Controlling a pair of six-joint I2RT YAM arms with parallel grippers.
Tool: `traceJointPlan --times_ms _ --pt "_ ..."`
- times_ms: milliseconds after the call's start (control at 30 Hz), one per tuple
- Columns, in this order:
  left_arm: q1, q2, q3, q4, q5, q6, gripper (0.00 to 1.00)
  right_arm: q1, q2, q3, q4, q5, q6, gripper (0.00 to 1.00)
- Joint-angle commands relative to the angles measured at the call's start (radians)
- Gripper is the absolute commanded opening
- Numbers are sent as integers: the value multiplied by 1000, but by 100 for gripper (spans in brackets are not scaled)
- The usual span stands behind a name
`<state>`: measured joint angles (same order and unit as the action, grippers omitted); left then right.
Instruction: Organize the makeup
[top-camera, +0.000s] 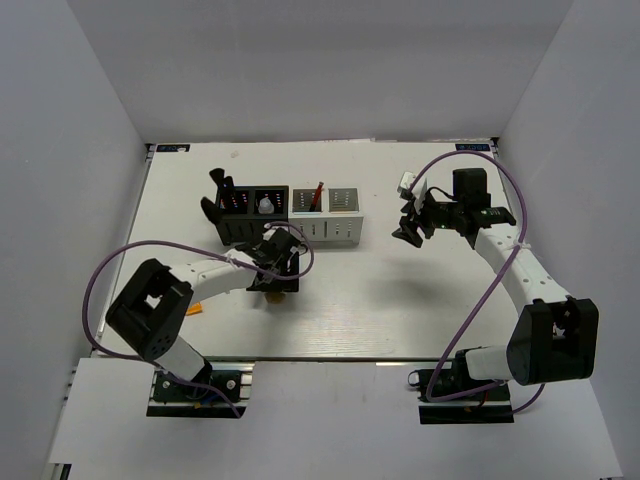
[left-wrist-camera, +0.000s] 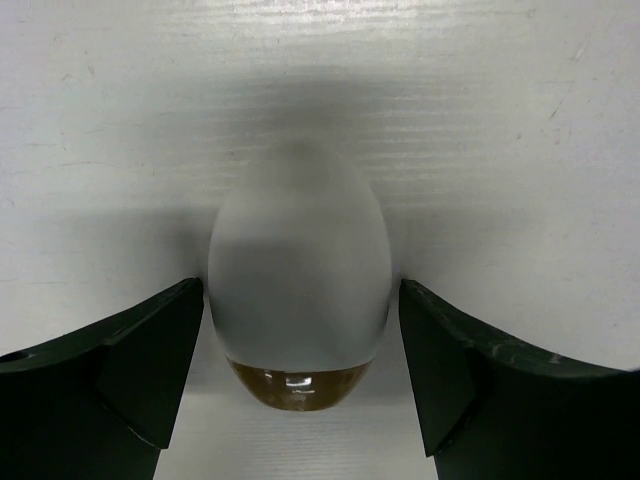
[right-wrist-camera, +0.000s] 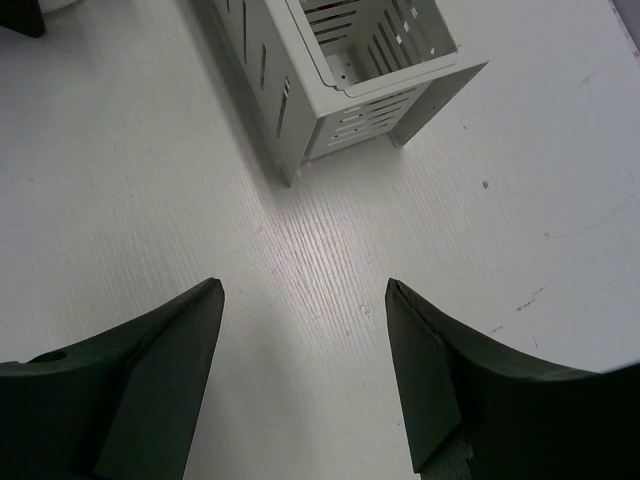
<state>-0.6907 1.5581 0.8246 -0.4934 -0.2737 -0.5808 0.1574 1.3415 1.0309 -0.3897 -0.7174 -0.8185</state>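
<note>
At the far left of the table (top-camera: 400, 310), a small orange tube (top-camera: 195, 308) lay on the surface just beside the left arm, partly hidden by it. Further in stood the black organizer (top-camera: 238, 232), with the black brushes (top-camera: 220, 190) sticking up out of its left end and a white rounded item (top-camera: 265, 205) sitting in its right-hand compartment. Just in front of that box the left gripper (left-wrist-camera: 300, 300) was down at the table with its fingers (left-wrist-camera: 130, 370) spread apart, straddling the white egg-shaped sponge (left-wrist-camera: 300, 250). The sponge stood on the tabletop with an amber band at its near end. The pads sat close against its sides, but I could not tell whether they actually touched, and nothing looked squeezed. Touching the black box on its right was the white organizer (top-camera: 330, 228), where a red-and-black stick (top-camera: 317, 193) leaned in the left compartment. Well to the right, the right gripper (right-wrist-camera: 302, 300) hung above bare table with its jaws wide apart and nothing between them, the end of the white organizer lying ahead of it.
</note>
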Motion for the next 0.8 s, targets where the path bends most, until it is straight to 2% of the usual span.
traceJointPlan --times_ms 0,233,433,667,767 --pt "-6 57 -9 -54 -33 -5 90 1 -22 -8 18 -19 9 72" --pt "-6 128 39 -37 -36 22 91 -2 -21 -6 23 -17 12 72" --pt "-6 138 35 -34 -12 7 84 -2 -25 -12 22 -8 9 72" --pt "-6 108 4 -30 11 -1 64 -2 -25 -14 28 -13 12 72" --pt "-6 91 -8 -28 21 -2 51 -4 -25 -12 28 -13 12 72"
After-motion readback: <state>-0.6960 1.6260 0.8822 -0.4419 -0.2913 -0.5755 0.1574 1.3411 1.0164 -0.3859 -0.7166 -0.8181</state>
